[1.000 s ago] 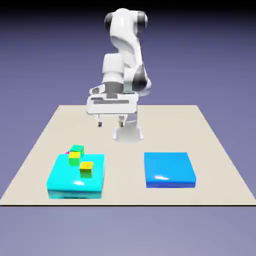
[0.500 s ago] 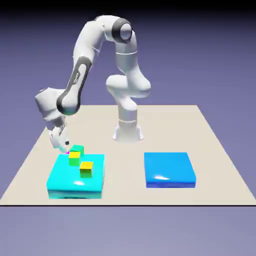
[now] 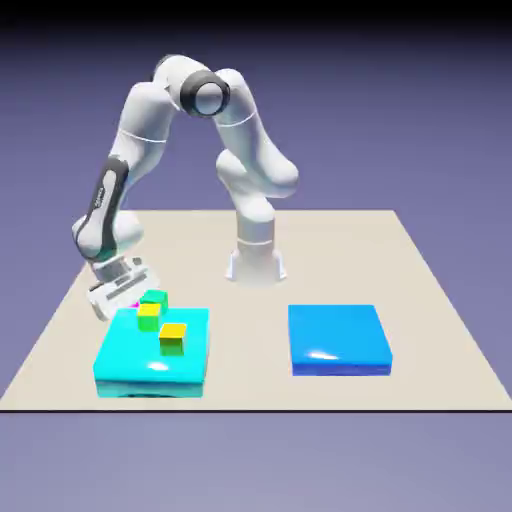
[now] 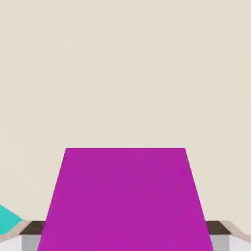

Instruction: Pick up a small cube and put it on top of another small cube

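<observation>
Left-centre of exterior view | claw (image 3: 122, 297) clamped on small cube (image 4: 125, 198) | rigid, light; hold opposite flat faces.

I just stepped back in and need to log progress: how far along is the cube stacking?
Early stage. Done: the gripper has come down beside the flat cyan slab and closed on the tiny purple-magenta cube, which fills the space between its grey fingertips in the hand view. In hand: the grasp; the exterior view shows no lift yet. Left: carrying it and setting it on another small cube.
</observation>
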